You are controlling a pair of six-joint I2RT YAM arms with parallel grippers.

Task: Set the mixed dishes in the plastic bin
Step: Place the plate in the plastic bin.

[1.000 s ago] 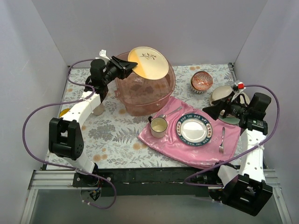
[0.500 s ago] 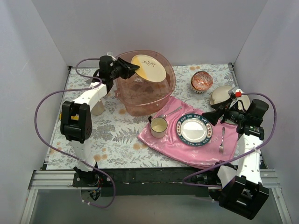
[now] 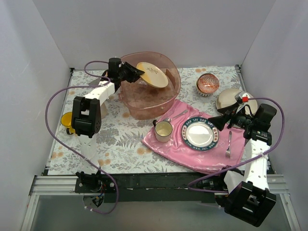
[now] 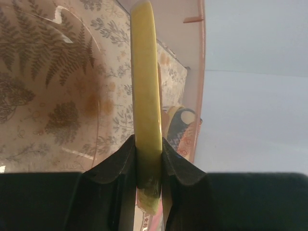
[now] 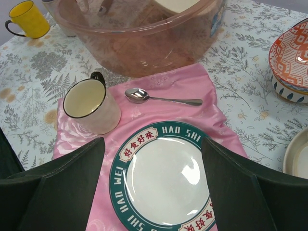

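The fern-printed table [image 3: 115, 139] carries the plastic bin [image 3: 149, 107] at the back, with a pink cloth [image 3: 168, 149] spread just in front of it. The left gripper [image 4: 147, 161] is pinched narrow on the rim of the peach plate [image 3: 154, 75] and holds it tilted inside the bin's walls. Whether its far edge touches the bin cannot be told. The right gripper [image 3: 214, 119] hangs over the cloth with its jaws spread wide and nothing between them, above the dark-blue-rimmed plate [image 5: 161, 178]. A cream plate [image 3: 227, 98] lies off the cloth near the right arm, with the red-patterned bowl [image 3: 208, 84] behind it. A cream cup [image 3: 163, 130] stands on the cloth beside the lettered plate. The yellow mug [image 5: 28, 18] sits on the table's left side, well apart from the bin. A spoon [image 5: 161, 98] and a fork [image 3: 229, 144] lie on the cloth.
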